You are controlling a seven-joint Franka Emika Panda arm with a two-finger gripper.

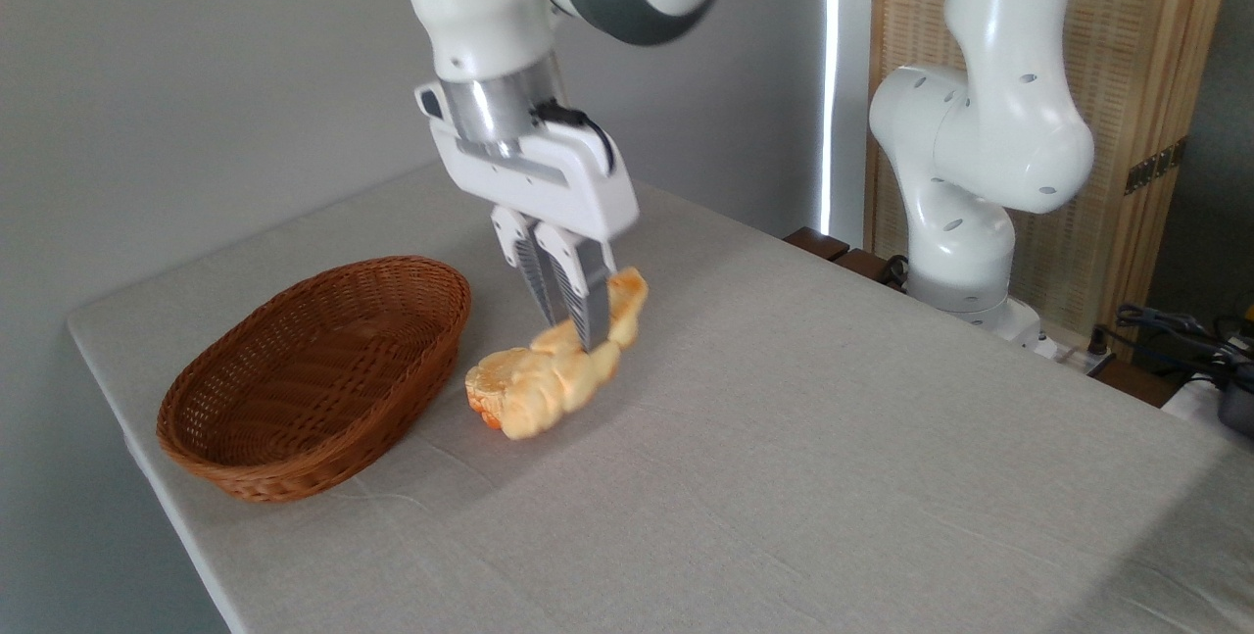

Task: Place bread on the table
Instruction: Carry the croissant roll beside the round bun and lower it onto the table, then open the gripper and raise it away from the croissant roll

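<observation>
Gripping the bread point(573, 369) around its middle, gripper point(573, 330) jaws opening slightly on it. Loaf tilted, lower end overlapping the small bun point(487, 387) in view, right of the wicker basket point(313, 379), just above the table point(784, 438); contact unclear.

arm point(980, 134): glossy white, dark grey joint band | gripper point(573, 320): white body, grey ribbed fingers, black cable

Brown wicker basket point(313, 379) (oval); small orange-tinged bun point(487, 387) just beside it.
</observation>
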